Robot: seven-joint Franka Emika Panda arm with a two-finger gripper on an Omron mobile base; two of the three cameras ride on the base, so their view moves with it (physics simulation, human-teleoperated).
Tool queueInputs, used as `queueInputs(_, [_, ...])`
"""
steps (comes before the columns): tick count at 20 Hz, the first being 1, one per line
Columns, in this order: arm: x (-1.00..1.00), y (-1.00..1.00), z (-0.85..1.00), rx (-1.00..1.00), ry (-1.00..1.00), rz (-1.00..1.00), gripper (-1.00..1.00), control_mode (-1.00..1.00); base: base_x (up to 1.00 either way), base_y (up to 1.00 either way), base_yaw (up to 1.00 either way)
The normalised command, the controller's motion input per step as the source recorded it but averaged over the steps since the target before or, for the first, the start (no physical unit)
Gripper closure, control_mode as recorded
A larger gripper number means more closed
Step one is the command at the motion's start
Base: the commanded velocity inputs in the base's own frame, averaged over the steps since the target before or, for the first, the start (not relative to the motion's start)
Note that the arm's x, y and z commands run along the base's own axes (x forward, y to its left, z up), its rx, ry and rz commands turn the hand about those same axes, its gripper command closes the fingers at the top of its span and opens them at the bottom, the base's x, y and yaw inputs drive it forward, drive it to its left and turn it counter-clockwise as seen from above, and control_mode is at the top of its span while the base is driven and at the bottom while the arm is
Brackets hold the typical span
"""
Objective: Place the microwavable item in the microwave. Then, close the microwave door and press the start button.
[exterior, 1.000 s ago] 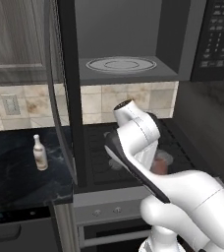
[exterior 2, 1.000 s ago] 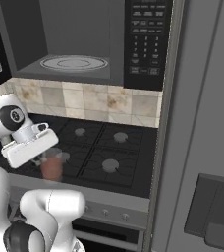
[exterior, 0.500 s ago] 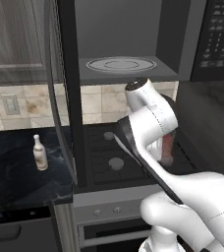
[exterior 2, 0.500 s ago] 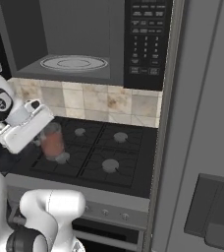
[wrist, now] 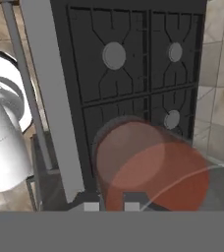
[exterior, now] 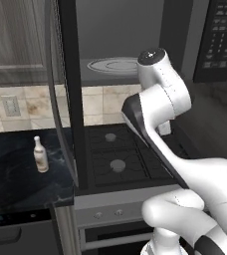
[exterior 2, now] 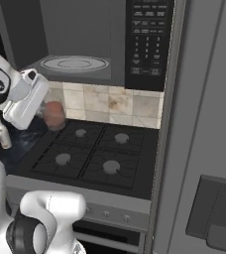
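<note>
While the microwave (exterior 2: 85, 44) stands open, its grey cavity and round glass turntable (exterior 2: 74, 63) bare, the gripper (exterior 2: 44, 110) hangs in the air above the stove (exterior 2: 92, 158), below the cavity floor. Jaws pinched nearly closed on the glass tumbler (exterior 2: 54, 115); its reddish-pink contents show clearly in the hand view, where the tumbler (wrist: 146, 170) sits just ahead of the finger tips, roughly 4 to 5 o'clock of frame centre. In the right base view the tumbler rides at about 9 o'clock of the picture, over the rear-left burner, clear of the grates.

Microwave door (exterior: 68, 94) swung wide, seen nearly edge-on in the left base view, running from 12 to 6 o'clock just left of centre. Keypad strip (exterior 2: 147, 39) at about 1 o'clock in the right base view.

Slim white bottle (exterior: 40, 155) upright on the dark counter (exterior: 16, 174), left of the stove, well apart from the tumbler.
</note>
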Motion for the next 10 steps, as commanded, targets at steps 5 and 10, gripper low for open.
queueInputs(5, [0.29, -0.07, 0.35, -0.01, -0.22, 0.15, 1.0, -1.0, 0.0, 0.0, 0.0])
queueInputs(10, [0.31, -0.01, 0.24, 0.0, -0.24, 0.17, 1.0, -1.0, 0.0, 0.0, 0.0])
